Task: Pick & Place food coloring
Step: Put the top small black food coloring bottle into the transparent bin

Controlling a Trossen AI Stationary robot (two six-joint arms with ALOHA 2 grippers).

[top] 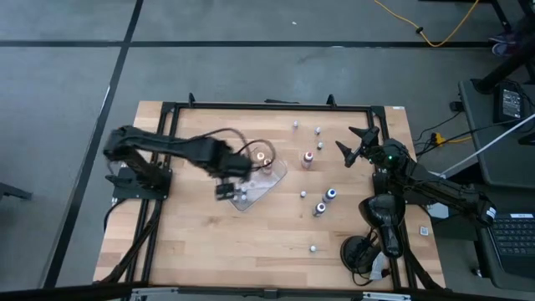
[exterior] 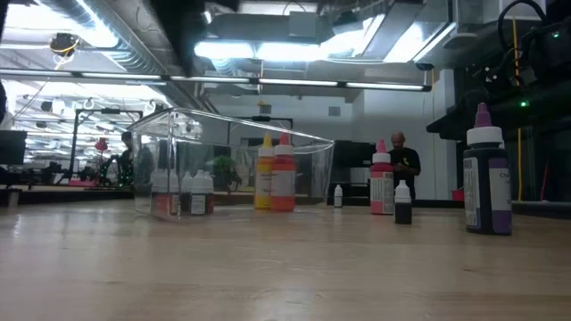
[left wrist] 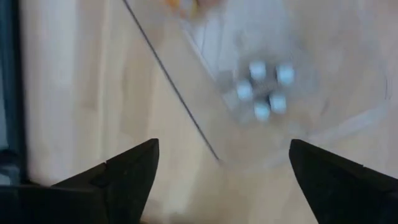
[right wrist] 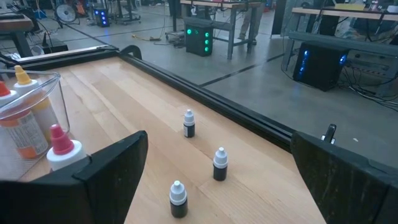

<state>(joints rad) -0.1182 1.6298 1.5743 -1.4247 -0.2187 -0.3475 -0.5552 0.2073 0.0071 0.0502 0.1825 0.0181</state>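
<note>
Under the left gripper [left wrist: 221, 180], jaws spread and empty, five white-capped bottles [left wrist: 264, 93] stand in the clear tray [top: 272, 180]. Farther off, loose bottles [right wrist: 219, 165] dot the table before the open right gripper [top: 355, 144]. You judge them light, rigid, slick; pinch the body below the cap.

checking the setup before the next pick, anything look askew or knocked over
No bottle looks tipped or spilled. The one odd thing: the clear tray sits skewed, at an angle to the table edges, under the left gripper.
</note>
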